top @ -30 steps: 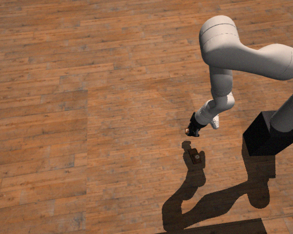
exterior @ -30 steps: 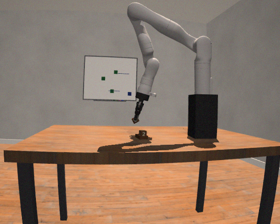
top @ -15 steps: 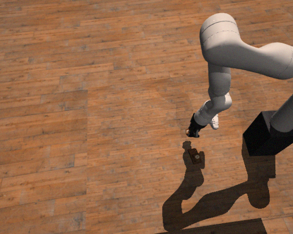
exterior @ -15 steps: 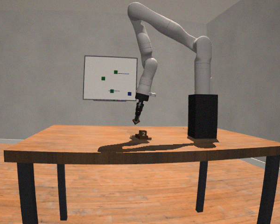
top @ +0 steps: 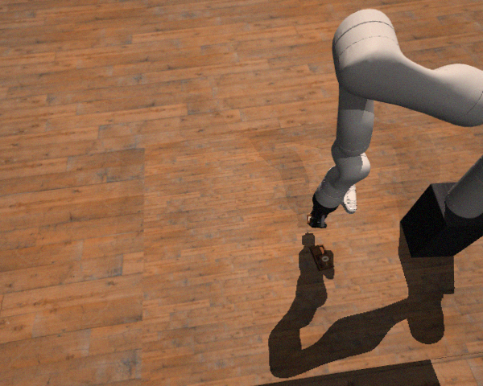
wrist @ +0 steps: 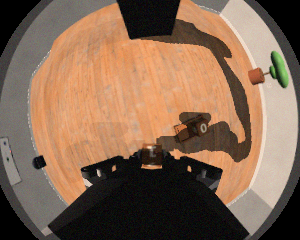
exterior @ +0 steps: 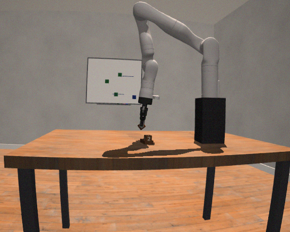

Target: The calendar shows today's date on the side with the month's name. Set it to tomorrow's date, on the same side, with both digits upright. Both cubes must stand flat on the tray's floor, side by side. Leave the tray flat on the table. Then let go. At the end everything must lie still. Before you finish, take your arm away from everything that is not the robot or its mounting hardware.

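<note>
A small brown calendar tray (top: 319, 253) lies on the wooden table with one digit cube (exterior: 148, 138) standing in it; the cube's front face shows a white 2, and its top shows a round digit in the overhead view. The tray also shows in the wrist view (wrist: 192, 128). My gripper (exterior: 141, 125) hangs in the air above and a little to the left of the tray. It is shut on the second brown cube (top: 309, 217), which is tilted on a corner. The held cube also shows between the fingertips in the wrist view (wrist: 150, 154).
The arm's black base block (exterior: 210, 120) stands on the table to the right of the tray. A whiteboard (exterior: 113, 80) hangs on the back wall. The arm's shadow falls across the table in front of the tray.
</note>
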Robot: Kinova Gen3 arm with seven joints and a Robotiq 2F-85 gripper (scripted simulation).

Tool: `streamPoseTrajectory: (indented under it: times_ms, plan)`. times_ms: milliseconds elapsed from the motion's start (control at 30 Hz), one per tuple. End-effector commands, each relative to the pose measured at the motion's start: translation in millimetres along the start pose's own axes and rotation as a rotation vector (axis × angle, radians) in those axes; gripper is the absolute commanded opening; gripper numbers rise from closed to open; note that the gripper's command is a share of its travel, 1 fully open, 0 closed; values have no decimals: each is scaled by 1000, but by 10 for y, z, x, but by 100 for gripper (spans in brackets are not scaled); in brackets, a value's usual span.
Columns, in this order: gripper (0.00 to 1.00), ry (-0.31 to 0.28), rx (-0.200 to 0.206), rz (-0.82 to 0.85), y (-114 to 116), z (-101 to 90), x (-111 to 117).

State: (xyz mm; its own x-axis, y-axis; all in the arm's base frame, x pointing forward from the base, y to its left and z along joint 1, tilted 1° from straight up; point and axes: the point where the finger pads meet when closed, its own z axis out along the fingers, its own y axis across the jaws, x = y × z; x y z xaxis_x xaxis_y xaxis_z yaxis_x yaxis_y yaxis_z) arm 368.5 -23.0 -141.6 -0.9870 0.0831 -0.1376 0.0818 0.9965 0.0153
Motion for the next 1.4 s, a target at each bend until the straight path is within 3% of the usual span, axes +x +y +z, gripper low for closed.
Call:
streamPoseTrajectory:
  times_ms: [0,633,1367]
  plan:
    - [28,5,-1,6,-13,-15,-69]
    - [28,101,9,2,-52,-72,-107]
    - [28,120,13,1,-64,-81,-115]
